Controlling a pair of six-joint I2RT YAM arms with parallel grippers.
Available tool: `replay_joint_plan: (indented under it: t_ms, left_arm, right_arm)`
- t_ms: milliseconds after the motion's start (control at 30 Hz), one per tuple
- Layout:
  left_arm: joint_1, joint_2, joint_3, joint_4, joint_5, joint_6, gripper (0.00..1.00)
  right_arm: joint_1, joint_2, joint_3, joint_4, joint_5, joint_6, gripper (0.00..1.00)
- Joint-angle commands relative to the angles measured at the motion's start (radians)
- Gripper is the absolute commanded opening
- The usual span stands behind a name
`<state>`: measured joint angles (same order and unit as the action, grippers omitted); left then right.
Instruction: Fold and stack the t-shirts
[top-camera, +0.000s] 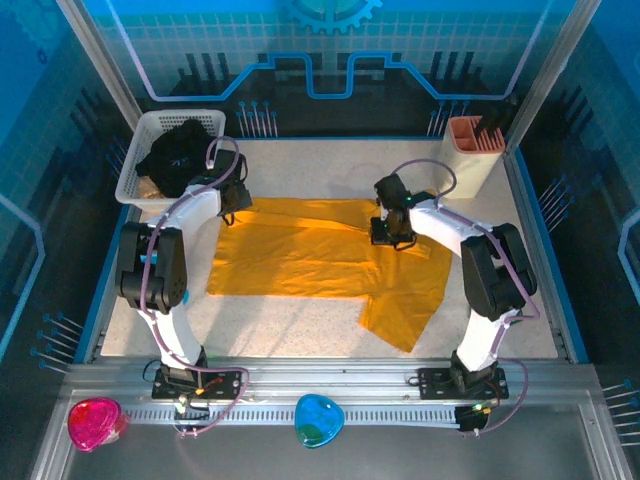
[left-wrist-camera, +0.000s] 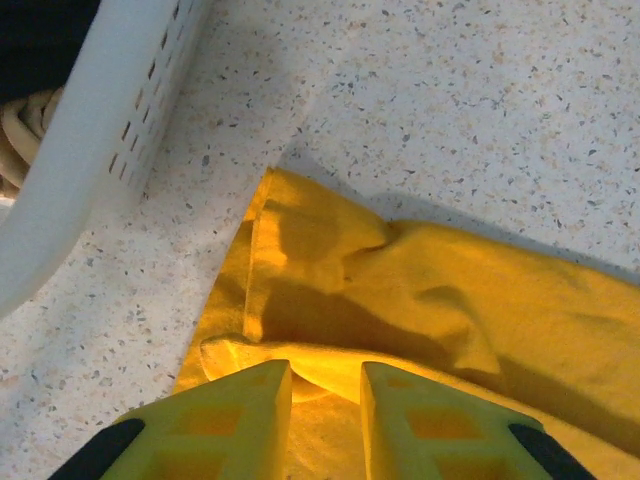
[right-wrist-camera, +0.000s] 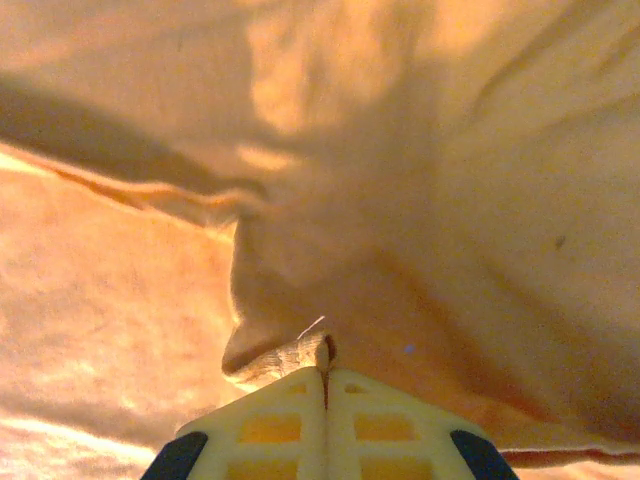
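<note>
Yellow t-shirt (top-camera: 310, 260): flat on the counter (top-camera: 290, 325), long axis left-right, one flap pointing near-right.
Black t-shirt (top-camera: 180, 150): heaped in the basket (top-camera: 133, 188).
Left hand (left-wrist-camera: 326, 385): fingers apart at the yellow shirt's far-left corner.
Right hand (right-wrist-camera: 325, 372): closed, pinching yellow cloth.

In the top view, the left arm (top-camera: 170, 330) at seven o'clock and the right arm (top-camera: 482, 335) at five o'clock are built of white links and black joint housings. Each is mounted on a black base plate (top-camera: 195, 384). A lavender cable (top-camera: 432, 162) is looped along each arm. The left gripper (left-wrist-camera: 325, 375) is made with yellow latticed fingers (left-wrist-camera: 235, 420), with dark corner pieces (left-wrist-camera: 105, 450) at four and eight o'clock. The right gripper (right-wrist-camera: 325, 372) is formed alike, in a paler yellow.
</note>
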<state>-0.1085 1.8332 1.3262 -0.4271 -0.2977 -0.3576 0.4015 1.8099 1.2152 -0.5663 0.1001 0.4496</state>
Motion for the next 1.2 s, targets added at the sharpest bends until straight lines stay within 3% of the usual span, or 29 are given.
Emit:
replay_joint_plan:
  t_ms: [0,200,433,567,833,1167]
  left_arm:
    - [0.000,-0.031,-0.015,0.002,0.008,0.016,0.22]
    - [0.000,-0.024,-0.005,0.003,0.004,0.026,0.22]
    - [-0.002,0.048,0.064,-0.029,0.021,0.029,0.21]
    - [-0.011,0.119,0.126,-0.059,0.029,0.031,0.20]
    - [-0.034,0.260,0.238,-0.150,0.044,0.033,0.08]
    - [-0.057,0.234,0.186,-0.220,0.019,0.044,0.05]
  right_arm:
    - [0.042,-0.034,-0.049,0.009,0.038,0.092,0.07]
    - [0.099,-0.086,-0.083,-0.008,0.057,0.136,0.13]
    - [0.096,-0.099,-0.011,-0.086,0.095,0.114,0.23]
    - [0.077,-0.083,0.030,-0.098,0.109,0.097,0.23]
    - [-0.015,-0.021,0.066,-0.086,0.101,0.066,0.18]
    - [-0.212,0.073,0.123,-0.091,0.085,-0.005,0.19]
